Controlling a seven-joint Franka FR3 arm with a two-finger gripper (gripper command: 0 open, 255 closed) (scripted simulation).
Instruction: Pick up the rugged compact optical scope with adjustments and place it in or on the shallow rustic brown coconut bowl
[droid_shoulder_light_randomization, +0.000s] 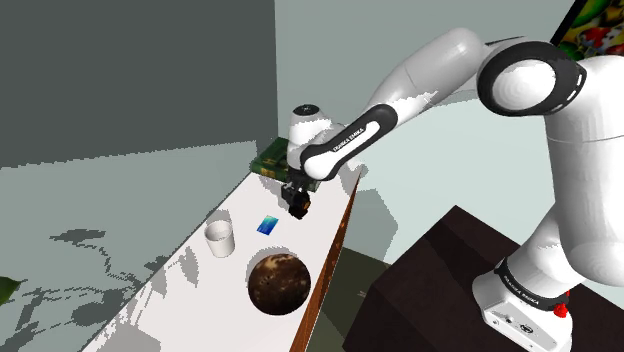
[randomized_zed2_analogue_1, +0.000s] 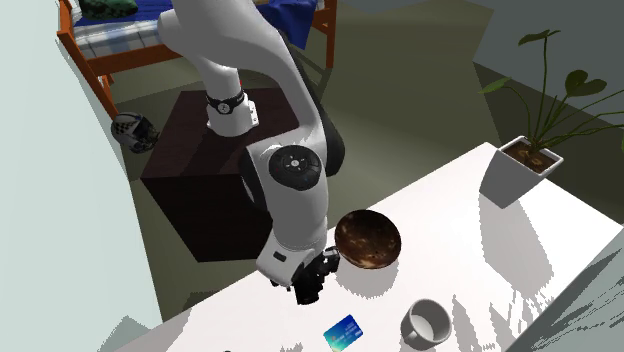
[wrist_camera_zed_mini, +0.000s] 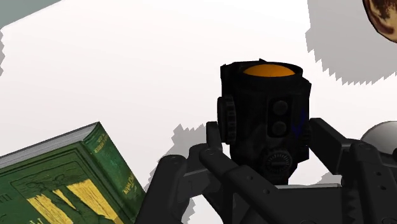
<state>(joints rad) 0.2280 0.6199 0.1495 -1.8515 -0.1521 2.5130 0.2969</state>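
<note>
Holding the little scope tight looked like the job at this point. The white arm (droid_shoulder_light_randomization: 420, 80) reached out over the long white table (droid_shoulder_light_randomization: 190, 285). The black gripper (droid_shoulder_light_randomization: 297, 200) hung a bit above the table top. The round brown coconut bowl (droid_shoulder_light_randomization: 278, 282) lay near the gripper, on the side away from the green book (wrist_camera_zed_mini: 70, 178). A white cup (droid_shoulder_light_randomization: 219, 238) and a small blue card (droid_shoulder_light_randomization: 267, 225) lay on the table near the gripper too, beside the way to the bowl.

The black scope (wrist_camera_zed_mini: 264, 114) with its orange glass sat between the two fingers (wrist_camera_zed_mini: 326, 140), which squeezed it from both sides. I think it was up off the table.

To do this well, I think the arm should carry the scope straight across to the bowl. It should stay high enough to pass the bowl's rim, and stop over the middle before going down. A soft, slow drop would help, since the bowl is shallow and the scope could roll out.

The wrist view showed the knobs on the scope and the grip up close. The second exterior view showed a plant in a white pot (randomized_zed2_analogue_1: 515, 170) far past the bowl from the gripper.
</note>
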